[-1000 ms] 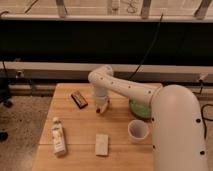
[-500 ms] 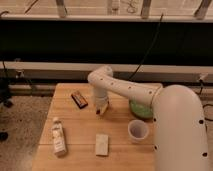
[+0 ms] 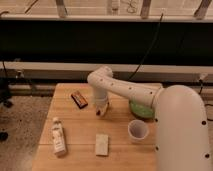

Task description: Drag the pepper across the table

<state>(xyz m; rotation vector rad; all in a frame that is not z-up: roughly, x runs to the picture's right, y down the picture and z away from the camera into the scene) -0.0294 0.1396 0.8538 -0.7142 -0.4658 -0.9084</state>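
Gripper (image 3: 102, 107) hangs from the bent arm straight onto the pepper (image 3: 102, 112), low enough to push or pinch it for a drag; fingers hidden, so grip unclear. Just left lies a dark bar (image 3: 79, 99); right, a green dish (image 3: 141, 109); nearer, cup (image 3: 137, 131); table (image 3: 75, 130) pale planks; behind, dark wall.

The robot's arm (image 3: 131, 90) is smooth, glossy and off-white, built of rounded tubular segments. A bulbous elbow joint (image 3: 101, 80) caps its far left end, and the large near segment (image 3: 181, 131) shows a few small dark screw dots. The gripper (image 3: 102, 106) hangs below the elbow, over the counter (image 3: 80, 130), pale yellow and blocky.
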